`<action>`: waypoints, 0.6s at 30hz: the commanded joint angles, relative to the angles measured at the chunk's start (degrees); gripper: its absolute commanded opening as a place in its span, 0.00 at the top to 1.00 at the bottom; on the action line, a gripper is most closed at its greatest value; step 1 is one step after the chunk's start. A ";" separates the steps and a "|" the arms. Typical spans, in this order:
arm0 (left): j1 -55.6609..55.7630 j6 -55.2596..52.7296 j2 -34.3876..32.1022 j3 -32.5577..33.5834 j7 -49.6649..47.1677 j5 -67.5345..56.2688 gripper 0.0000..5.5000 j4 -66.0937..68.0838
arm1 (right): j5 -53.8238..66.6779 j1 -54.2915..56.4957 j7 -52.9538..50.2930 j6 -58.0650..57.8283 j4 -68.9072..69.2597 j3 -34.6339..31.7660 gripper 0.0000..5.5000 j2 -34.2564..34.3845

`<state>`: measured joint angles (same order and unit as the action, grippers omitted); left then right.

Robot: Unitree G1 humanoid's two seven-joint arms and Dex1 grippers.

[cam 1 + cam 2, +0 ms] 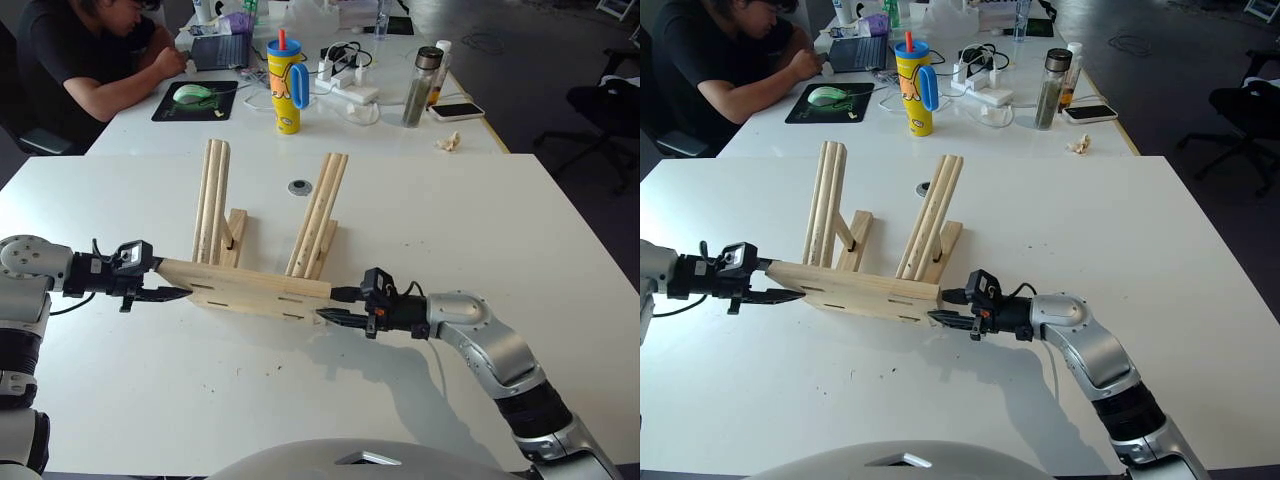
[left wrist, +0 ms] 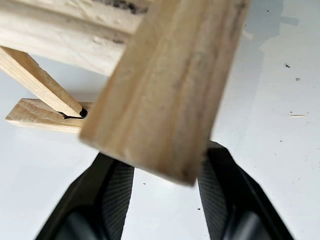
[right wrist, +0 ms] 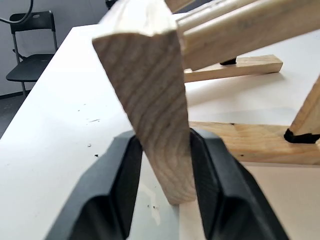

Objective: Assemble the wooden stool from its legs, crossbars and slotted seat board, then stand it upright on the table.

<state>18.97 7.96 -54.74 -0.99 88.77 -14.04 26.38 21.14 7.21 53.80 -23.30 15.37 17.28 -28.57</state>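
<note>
Wooden seat board [image 1: 250,285] on edge | left tool [image 1: 172,283] grips its left end | right tool [image 1: 329,305] grips right end

The white bench [image 1: 520,230] carries one assembled piece, a wooden stool lying on its side near the middle. Its seat board [image 1: 245,287] stands tilted on a long edge on the near side, its lower edge down at the surface. Two pairs of legs [image 1: 211,200] [image 1: 318,212] run from it toward the far edge. In each pair a crossbar [image 1: 235,237] [image 1: 324,250] slants up from the lower leg to the upper one. A small round grey disc [image 1: 299,187] sits in the surface between the leg ends. Small dark specks [image 3: 89,145] dot the bare top near the board.
</note>
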 commanded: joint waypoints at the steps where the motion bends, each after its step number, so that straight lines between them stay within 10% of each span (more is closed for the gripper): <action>1: -0.05 -5.33 -0.98 1.43 1.54 -2.94 0.68 -2.01 | 5.42 2.11 1.29 -3.17 -0.93 -4.14 0.75 0.54; 13: 9.12 -67.49 -13.62 2.64 3.69 -38.84 0.69 -21.57 | 45.25 29.67 6.72 -53.60 -6.67 -21.33 0.75 -10.83; 18: 28.03 -80.35 -13.90 -3.71 3.72 -39.07 0.71 -10.72 | 43.92 48.15 14.96 -68.84 -25.10 -13.19 0.75 -16.19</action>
<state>30.41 -60.41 -65.80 -0.05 92.17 -46.36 12.35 59.31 38.53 63.49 -79.78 1.35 -1.39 -41.83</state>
